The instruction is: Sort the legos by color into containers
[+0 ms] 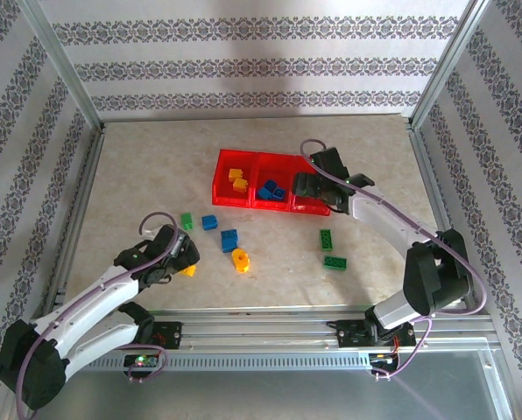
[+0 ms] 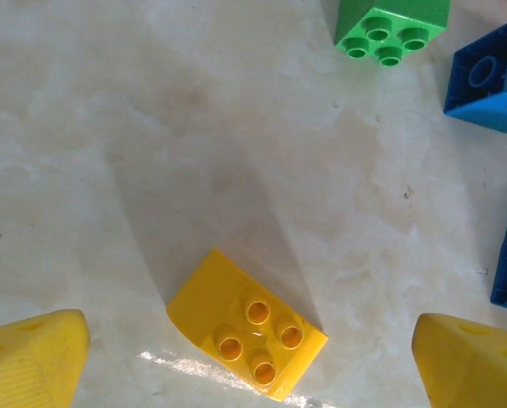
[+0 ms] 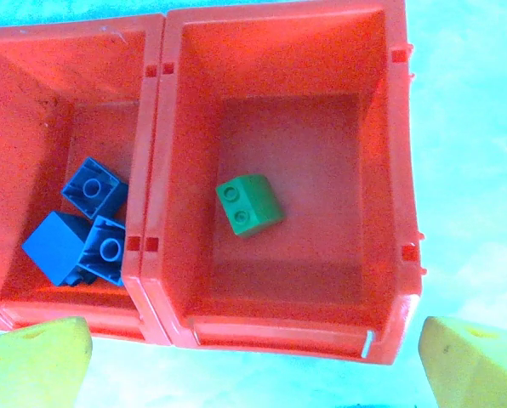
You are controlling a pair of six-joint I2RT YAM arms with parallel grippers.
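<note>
Both gape empty: the right gripper (image 3: 253,365) over the binned green brick (image 3: 249,205), the left gripper (image 2: 252,361) seemingly lining up the lower-centre yellow brick (image 2: 247,327).

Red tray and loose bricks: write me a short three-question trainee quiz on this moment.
1. Which colour of brick lies in the red tray's right-hand end compartment? A yellow, B blue, C green.
2. True or false: the middle compartment holds blue bricks.
3. Fill in: the loose brick lying on the table between the left arm's open jaws is ____.
Key: 1 C; 2 true; 3 yellow.
</note>
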